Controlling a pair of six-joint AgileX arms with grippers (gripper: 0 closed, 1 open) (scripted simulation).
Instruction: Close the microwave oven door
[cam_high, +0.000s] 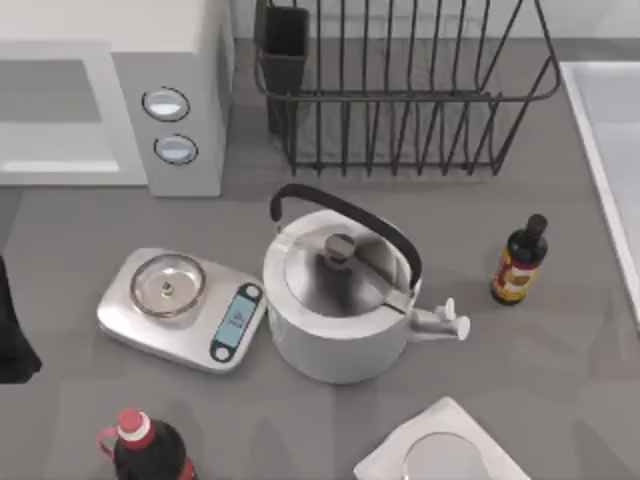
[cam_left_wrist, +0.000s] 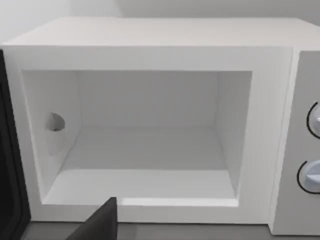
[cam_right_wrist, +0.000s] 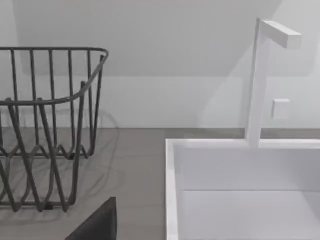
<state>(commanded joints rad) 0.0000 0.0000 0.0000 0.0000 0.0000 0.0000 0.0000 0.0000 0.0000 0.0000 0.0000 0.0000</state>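
Microwave oven (cam_left_wrist: 150, 35): cavity open, facing left gripper (cam_left_wrist: 100, 222). Door (cam_left_wrist: 7, 150) at cavity's edge. Finger spread: cannot tell.

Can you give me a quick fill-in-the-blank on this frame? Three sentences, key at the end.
1. The microwave oven cavity is open and ____ inside.
2. In the top view the kettle stands between the kitchen scale on its left and the small ____ on its right.
3. The control panel carries ____ round knobs.

Missing words: empty; bottle; two
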